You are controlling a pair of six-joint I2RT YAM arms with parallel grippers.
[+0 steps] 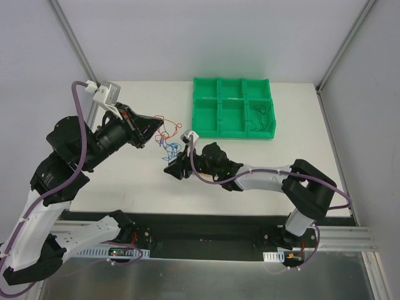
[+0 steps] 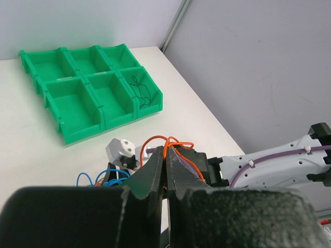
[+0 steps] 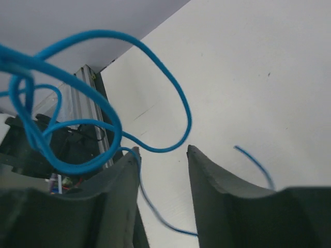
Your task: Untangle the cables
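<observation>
The cables [image 1: 166, 140] hang as a small bunch of red-orange and blue wires above the white table between my two grippers. My left gripper [image 1: 159, 124] is shut on a red-orange wire [image 2: 178, 142], which loops out above the closed fingertips in the left wrist view. Blue wire [image 2: 87, 178] shows below and to the left of them. My right gripper [image 1: 170, 169] is open just below the bunch. In the right wrist view, blue wire [image 3: 106, 111] loops in front of the open right gripper [image 3: 163, 153], and a strand runs down along the left finger [image 3: 121, 191], not clamped.
A green tray [image 1: 218, 105] with six compartments stands at the back of the table. A thin dark wire [image 1: 261, 119] lies in its near right compartment and also shows in the left wrist view [image 2: 140, 91]. The right arm [image 2: 269, 163] crosses behind the left fingers.
</observation>
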